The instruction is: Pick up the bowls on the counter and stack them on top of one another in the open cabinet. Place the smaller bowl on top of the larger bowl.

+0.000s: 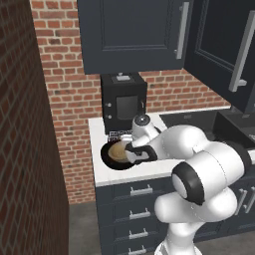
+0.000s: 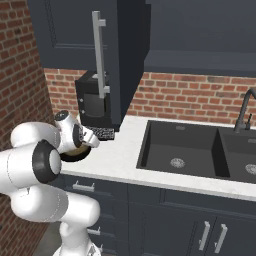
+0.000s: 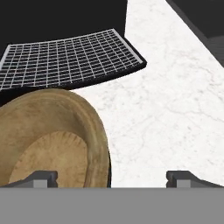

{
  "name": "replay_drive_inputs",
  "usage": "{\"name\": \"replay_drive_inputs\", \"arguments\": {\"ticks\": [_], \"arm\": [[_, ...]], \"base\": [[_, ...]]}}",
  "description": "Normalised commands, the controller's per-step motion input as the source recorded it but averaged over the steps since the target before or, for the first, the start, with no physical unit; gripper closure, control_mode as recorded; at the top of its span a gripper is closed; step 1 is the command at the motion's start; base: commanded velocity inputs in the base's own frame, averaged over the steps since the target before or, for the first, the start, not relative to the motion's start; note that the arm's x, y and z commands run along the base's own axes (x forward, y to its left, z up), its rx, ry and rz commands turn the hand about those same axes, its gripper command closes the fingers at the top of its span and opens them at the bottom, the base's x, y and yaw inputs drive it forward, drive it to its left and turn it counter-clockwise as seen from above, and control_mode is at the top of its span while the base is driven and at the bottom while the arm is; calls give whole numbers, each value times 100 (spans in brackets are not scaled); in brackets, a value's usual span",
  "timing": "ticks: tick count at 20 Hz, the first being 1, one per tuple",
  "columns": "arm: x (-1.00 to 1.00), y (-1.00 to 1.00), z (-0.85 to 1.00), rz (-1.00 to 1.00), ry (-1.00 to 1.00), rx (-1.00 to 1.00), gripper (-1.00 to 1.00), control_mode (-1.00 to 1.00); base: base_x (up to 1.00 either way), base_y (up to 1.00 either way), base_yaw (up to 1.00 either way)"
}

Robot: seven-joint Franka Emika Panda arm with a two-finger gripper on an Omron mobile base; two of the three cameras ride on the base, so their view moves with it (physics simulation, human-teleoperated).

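White speckled stone counter (image 1: 102,149) runs under me, backed by red brick wall (image 1: 64,79). On it, near the left end, I see the tan wooden bowl (image 1: 116,151) sitting upright, mouth up, nested inside the glossy black bowl (image 1: 107,158); the black rim shows as a dark ring around the wood on the left base view. Both are round, so I find no long axis to speak of. In the hand view the wooden bowl (image 3: 48,140) fills the lower left, its rim curving up and right, with a thin dark edge of the black bowl just beside it.

My gripper (image 3: 111,178) hangs just above the bowls with its jaws spread wide and nothing between them; one fingertip (image 3: 41,178) sits over the wooden bowl's inside, the other over bare counter.

Just behind the bowls stands a black coffee machine (image 1: 123,102) with a wire-grid drip tray (image 3: 70,59), near the wooden rim but apart from it. To the left of the bowls the counter ends close by, with a strip of bare stone in front. To the right, open stone leads to the dark sink (image 2: 180,152). Overhead hang dark panelled cabinets (image 1: 134,35) with long silver handles.
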Motion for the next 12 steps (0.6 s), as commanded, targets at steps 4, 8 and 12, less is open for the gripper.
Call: {"name": "replay_drive_inputs", "arguments": {"ticks": [4,8,12], "arm": [[2,-11,0,0,15,0,-100,-100],[11,1,0,5,14,0,-100,-100],[19,12,-6,11,12,0,-100,-100]], "base": [[0,0,0],[0,0,0],[0,0,0]]}}
